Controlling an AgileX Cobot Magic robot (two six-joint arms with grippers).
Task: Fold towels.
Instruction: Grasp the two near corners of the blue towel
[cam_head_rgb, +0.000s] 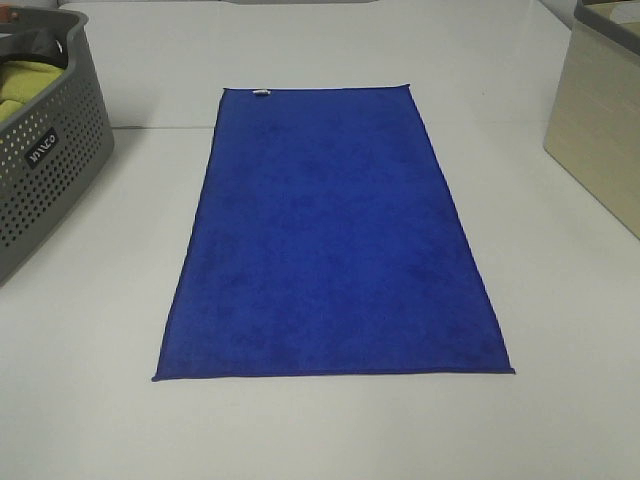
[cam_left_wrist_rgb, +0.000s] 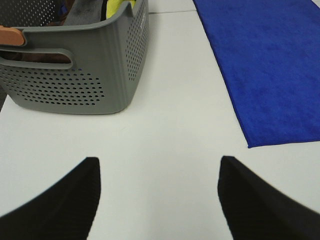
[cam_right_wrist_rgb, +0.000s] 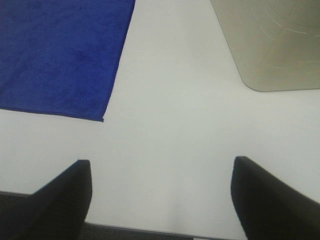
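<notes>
While the left gripper (cam_left_wrist_rgb: 159, 160) and right gripper (cam_right_wrist_rgb: 161, 160) gape empty, the blue towel (cam_head_rgb: 335, 235) lies flat between them.

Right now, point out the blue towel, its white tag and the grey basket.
blue towel (cam_head_rgb: 335, 240), exterior high view, centre of cloth.
white tag (cam_head_rgb: 261, 93), exterior high view, tag's middle.
grey basket (cam_left_wrist_rgb: 75, 85), left wrist view, perforated side wall.

One piece of lettering here: a small dark label (cam_head_rgb: 42, 147) with pale capital letters, sitting tilted on the side wall of the grey perforated plastic basket (cam_head_rgb: 60, 190), left of the royal-blue rectangular microfibre towel (cam_head_rgb: 335, 240). The letters are too blurred to spell out. On the towel's far short edge, a small white tag (cam_head_rgb: 261, 93), with no print legible.
</notes>
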